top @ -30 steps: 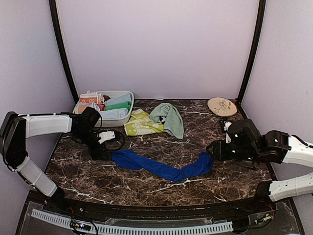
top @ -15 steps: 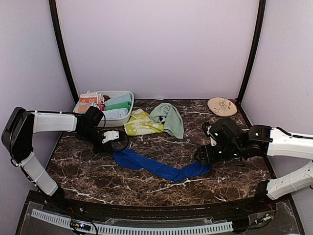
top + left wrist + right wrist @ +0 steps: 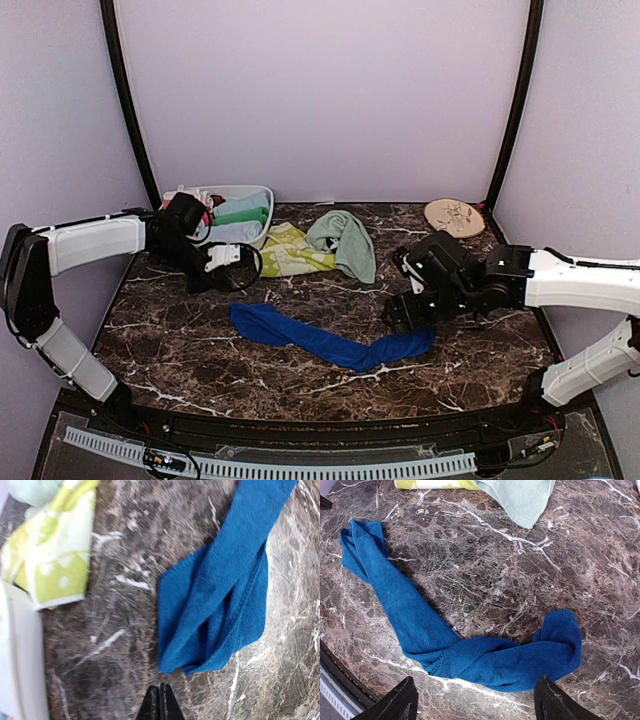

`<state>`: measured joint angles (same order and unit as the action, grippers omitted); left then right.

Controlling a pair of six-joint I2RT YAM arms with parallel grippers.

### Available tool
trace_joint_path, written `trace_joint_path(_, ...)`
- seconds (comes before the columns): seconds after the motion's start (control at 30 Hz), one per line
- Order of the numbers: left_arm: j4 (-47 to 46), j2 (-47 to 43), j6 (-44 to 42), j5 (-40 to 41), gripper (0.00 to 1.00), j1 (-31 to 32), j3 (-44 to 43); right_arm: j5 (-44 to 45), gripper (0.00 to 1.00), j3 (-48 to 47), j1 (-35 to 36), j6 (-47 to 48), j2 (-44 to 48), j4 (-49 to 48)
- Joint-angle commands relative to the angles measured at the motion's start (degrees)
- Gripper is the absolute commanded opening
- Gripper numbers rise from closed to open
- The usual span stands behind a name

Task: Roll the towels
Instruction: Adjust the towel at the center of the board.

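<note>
The long royal blue towel [image 3: 330, 340] lies loosely twisted across the front of the marble table [image 3: 470, 370]; nothing holds it. My left gripper [image 3: 207, 284] is shut and empty. In the left wrist view its tips [image 3: 161, 701] sit just short of the blue towel's [image 3: 220, 590] left end. My right gripper [image 3: 402, 312] hovers open over the towel's right end. The right wrist view shows its fingers [image 3: 474, 692] straddling the blue towel [image 3: 470, 652] without touching it. The mint green towel [image 3: 345, 240] lies crumpled at the back, overlapping the yellow-green patterned towel [image 3: 288, 255].
A white bin [image 3: 256, 243] holding several rolled towels stands at the back left, close behind my left gripper. A round beige patterned plate [image 3: 454, 216] sits at the back right. A black cable loop [image 3: 243, 285] lies by the left wrist. Walls close in on three sides.
My left gripper has shut and pulled back from the blue towel's left end toward the bin. My right gripper has opened wider and shifted left above the towel's right end.
</note>
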<state>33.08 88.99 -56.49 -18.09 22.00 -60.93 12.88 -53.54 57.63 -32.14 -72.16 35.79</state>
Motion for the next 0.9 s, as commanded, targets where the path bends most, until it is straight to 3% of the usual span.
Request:
trace_joint_path(0.0,7.18,-8.62,2.75,-2.91,0.00,-0.27,-7.84,0.59,0.81,-2.31,-0.47,1.78,-1.04,-2.04)
trace_joint_path(0.1,10.21,-11.46,2.95,-5.58,0.00,-0.23,-8.61,0.15,0.84,-2.65,-0.58,2.37,-2.66,-3.22)
trace_joint_path(0.13,10.10,-11.82,2.31,-5.50,0.12,-0.17,-6.82,0.20,0.85,-2.80,-0.58,2.30,-3.32,-3.35)
trace_joint_path(0.2,8.61,-10.87,1.02,-3.34,0.52,-0.15,-1.98,0.26,0.86,-2.90,-0.58,1.88,-4.43,-3.64)
trace_joint_path(0.27,6.46,-8.07,0.74,-1.04,0.62,-0.19,1.55,-0.03,0.86,-2.49,-0.58,1.22,-4.74,-4.35)
trace_joint_path(0.6,-1.22,6.81,-1.96,0.70,0.62,-0.58,-0.25,-1.47,0.83,3.79,-1.35,-4.29,-4.84,-5.05)
trace_joint_path(0.87,-4.90,6.99,-3.91,-6.22,0.50,-0.29,2.13,-1.10,0.79,9.83,-2.38,-8.31,-3.43,-7.61)
